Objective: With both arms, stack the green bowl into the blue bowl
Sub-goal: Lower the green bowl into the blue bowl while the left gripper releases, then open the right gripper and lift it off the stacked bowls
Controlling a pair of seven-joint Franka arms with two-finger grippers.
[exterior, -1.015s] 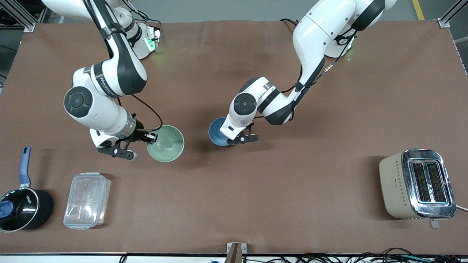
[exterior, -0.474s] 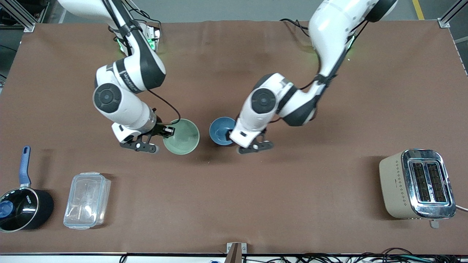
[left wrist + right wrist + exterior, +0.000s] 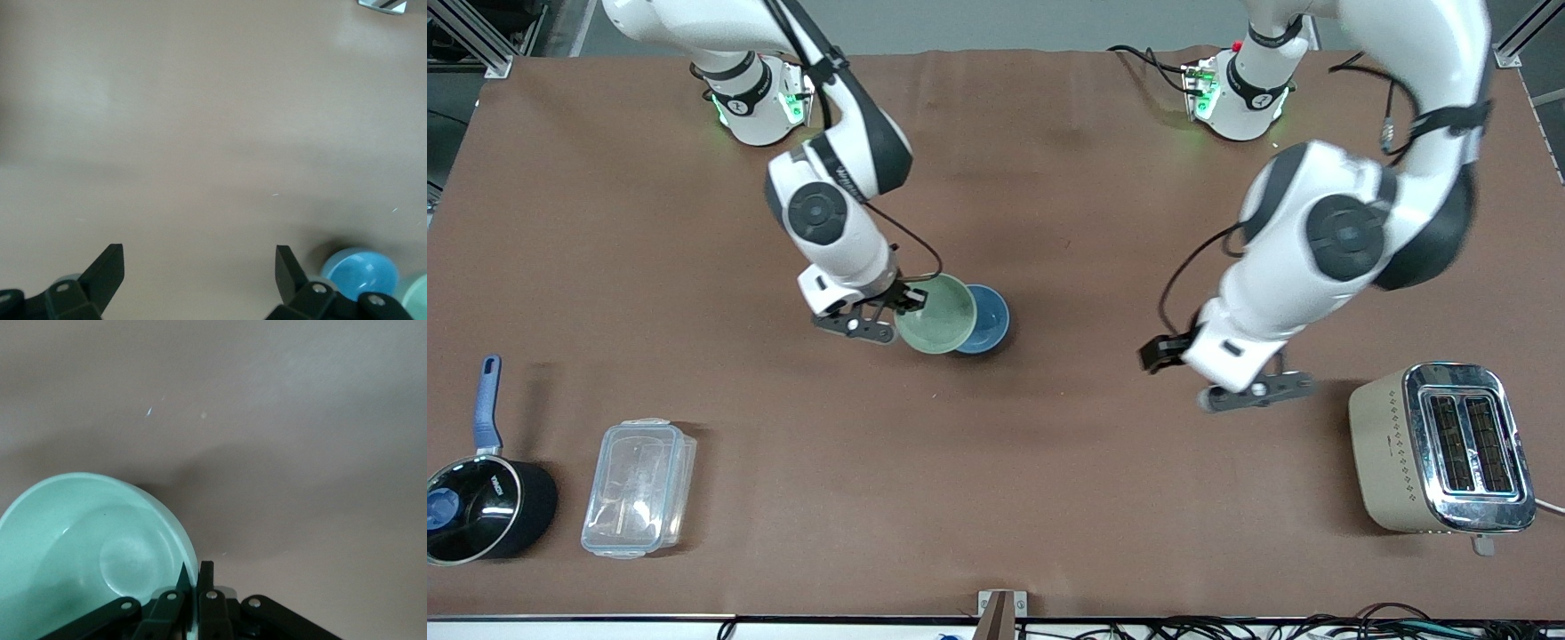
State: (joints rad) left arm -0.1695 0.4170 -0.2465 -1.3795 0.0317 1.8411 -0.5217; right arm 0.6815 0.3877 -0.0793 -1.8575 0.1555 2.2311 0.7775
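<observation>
Right pincer (image 3: 910,300): you see it clamped on the green bowl's (image 3: 935,314) rim, partly over the blue bowl (image 3: 987,320).
Left pincer (image 3: 200,267): you see it spread wide, holding nothing, above bare surface (image 3: 1067,462).

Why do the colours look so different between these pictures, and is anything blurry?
Front view: rich brown table, soft shadow beside the blue bowl. Left wrist view: washed-out, pale and soft. Right wrist view: the green bowl is sharp and throws a broad dark shadow.

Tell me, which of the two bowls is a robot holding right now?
The green bowl: the right gripper pinches its rim, carrying it partly over the blue bowl, which sits free on the table.
</observation>
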